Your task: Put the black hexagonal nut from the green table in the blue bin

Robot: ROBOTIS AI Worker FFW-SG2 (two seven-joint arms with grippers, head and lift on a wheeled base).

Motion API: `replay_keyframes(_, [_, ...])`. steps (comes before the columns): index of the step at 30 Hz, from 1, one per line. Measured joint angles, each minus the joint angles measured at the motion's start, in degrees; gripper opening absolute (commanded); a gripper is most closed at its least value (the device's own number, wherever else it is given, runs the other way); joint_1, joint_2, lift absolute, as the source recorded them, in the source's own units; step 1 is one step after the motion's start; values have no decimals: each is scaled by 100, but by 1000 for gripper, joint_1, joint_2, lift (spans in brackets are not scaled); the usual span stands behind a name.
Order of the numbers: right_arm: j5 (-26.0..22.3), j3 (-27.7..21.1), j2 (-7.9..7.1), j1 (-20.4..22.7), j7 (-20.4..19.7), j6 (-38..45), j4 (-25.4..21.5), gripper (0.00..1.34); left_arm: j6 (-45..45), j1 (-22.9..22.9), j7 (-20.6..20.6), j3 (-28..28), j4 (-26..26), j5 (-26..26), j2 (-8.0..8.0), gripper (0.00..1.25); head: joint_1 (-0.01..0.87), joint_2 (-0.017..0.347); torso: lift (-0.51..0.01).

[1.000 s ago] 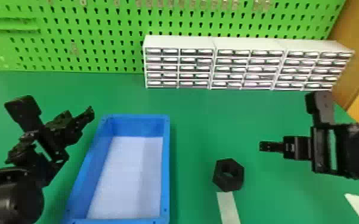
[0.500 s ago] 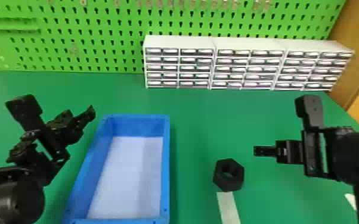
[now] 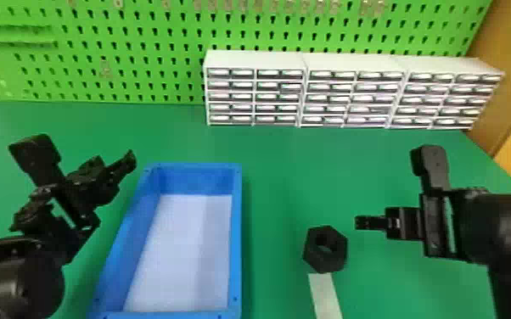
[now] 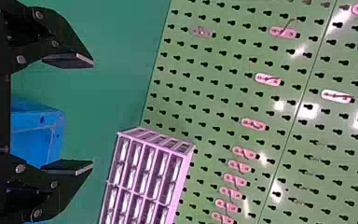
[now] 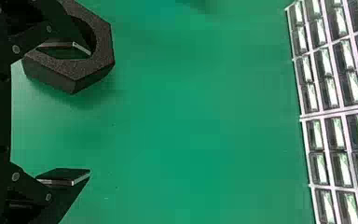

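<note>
In the head view, your black hexagonal nut (image 3: 330,258) sits on the green surface (image 3: 284,169), lower right of centre, with its hole facing up and its near side at the end of a pale strip (image 3: 326,299) that runs to the bottom edge. You have the right gripper (image 3: 361,222) near the nut, off to its right and a little higher in the frame, the two apart. Check the right wrist view and you'll find that gripper (image 5: 90,113) spread wide, with one finger crossing in front of the nut's hole and nothing pinched. Your blue bin (image 3: 236,254) is left of centre in the lower half of the head view, its pale floor showing inside the walls. The left gripper (image 3: 114,162) is at the left of the frame, beside the bin's upper left corner; the left wrist view shows you its two fingers well apart, also holding nothing. Up top you have a bright green pegboard (image 3: 140,12), with three white drawer units (image 3: 259,59) side by side in front of it, upper centre to upper right. The drawer fronts are too small for you to tell any labels.
</note>
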Motion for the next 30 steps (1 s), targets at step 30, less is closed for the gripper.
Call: replay_keyframes(30, [-79,472,68,-207,0,-515,706,966,2,-18,2,-44,0,0,0,770,691,9,-97])
